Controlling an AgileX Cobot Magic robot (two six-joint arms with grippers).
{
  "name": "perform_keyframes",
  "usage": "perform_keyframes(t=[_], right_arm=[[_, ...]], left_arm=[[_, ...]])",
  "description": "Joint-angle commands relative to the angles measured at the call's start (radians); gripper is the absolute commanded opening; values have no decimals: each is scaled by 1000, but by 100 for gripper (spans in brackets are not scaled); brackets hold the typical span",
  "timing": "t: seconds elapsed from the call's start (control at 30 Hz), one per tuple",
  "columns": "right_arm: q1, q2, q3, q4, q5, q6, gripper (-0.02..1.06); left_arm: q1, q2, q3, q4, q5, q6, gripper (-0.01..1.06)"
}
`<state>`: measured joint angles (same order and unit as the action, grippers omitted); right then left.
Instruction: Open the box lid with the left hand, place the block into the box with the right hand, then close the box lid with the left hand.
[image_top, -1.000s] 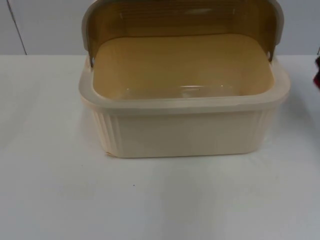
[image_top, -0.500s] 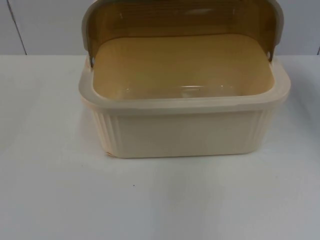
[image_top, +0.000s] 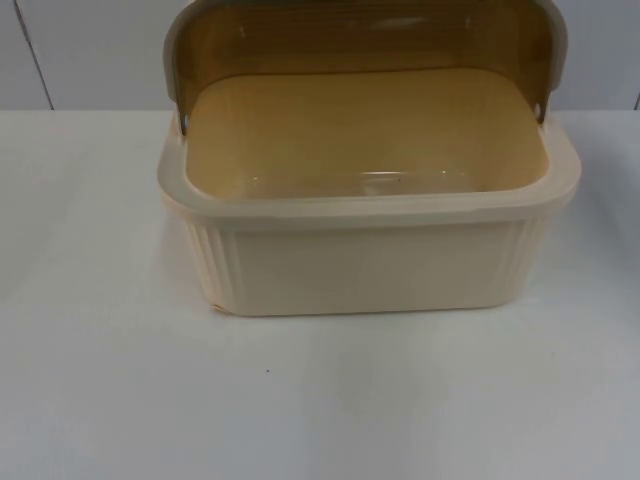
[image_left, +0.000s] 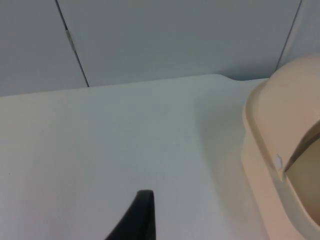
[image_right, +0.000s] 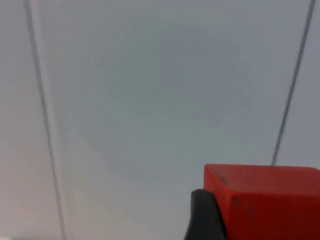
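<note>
While my right gripper (image_right: 235, 220) is clamped on the red block (image_right: 265, 200), raised with only the grey partition wall (image_right: 150, 90) behind it, the cream box (image_top: 370, 265) sits at the centre of the top view with its brown lid (image_top: 360, 35) swung up at the upper edge. The box is empty. My judgement: the carry could clip the raised lid or the rim and knock the block loose, or a release too high could bounce it out. My left gripper (image_left: 137, 220) waits over the table (image_left: 100, 150) beside the box; whether its fingers are apart I cannot tell.
</note>
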<state>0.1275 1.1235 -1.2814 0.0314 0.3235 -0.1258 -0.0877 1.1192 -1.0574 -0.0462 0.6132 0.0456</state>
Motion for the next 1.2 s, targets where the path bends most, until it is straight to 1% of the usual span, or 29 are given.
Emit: perform_keyframes(t=[0.0,0.07,0.13,0.17,0.23,0.3,0.33,0.4,0.43,0.47,0.5,0.57,0.63,0.77,0.87,0.93,1.07,1.17], right_arm=[[28,-18,38,3,-38,6,0],[103,-27,121,-1,-78,6,0],[178,-27,183,-1,-148,6,0],[178,-27,183,-1,-148,6,0],[246,-17,238,-1,-212,6,0],[303,15,262,1,-240,18,0],[303,15,262,1,-240,18,0],[338,68,268,1,-253,35,0],[356,109,268,1,-282,37,0],[362,140,268,1,-305,40,0],[362,140,268,1,-305,40,0],[362,197,268,1,-362,42,0],[362,256,268,5,-391,42,0],[362,332,268,-2,-393,40,0],[362,377,268,-2,-417,36,0],[374,419,268,-2,-437,32,0],[410,471,268,-2,-448,28,0],[438,539,268,4,-517,24,0]], left_arm=[[-3,-1,5,-2,-14,0,104],[-3,-1,5,-2,-14,0,104],[-3,-1,5,-2,-14,0,104],[-3,-1,5,-2,-14,0,104],[-3,-1,5,-2,-14,0,104],[-3,-1,5,-2,-14,0,104],[-3,-1,5,-2,-14,0,104],[-3,-1,5,-2,-14,0,104],[-3,-1,5,-2,-14,0,104],[-3,-1,5,-2,-14,0,104],[-3,-1,5,-2,-14,0,104],[-3,-1,5,-2,-14,0,104],[-3,-1,5,2,-8,0,104],[-3,-1,5,10,0,0,104],[-3,-1,5,10,0,0,104],[-3,-1,5,10,0,0,104],[-3,-1,5,10,2,0,104],[-3,-1,5,14,11,0,104]])
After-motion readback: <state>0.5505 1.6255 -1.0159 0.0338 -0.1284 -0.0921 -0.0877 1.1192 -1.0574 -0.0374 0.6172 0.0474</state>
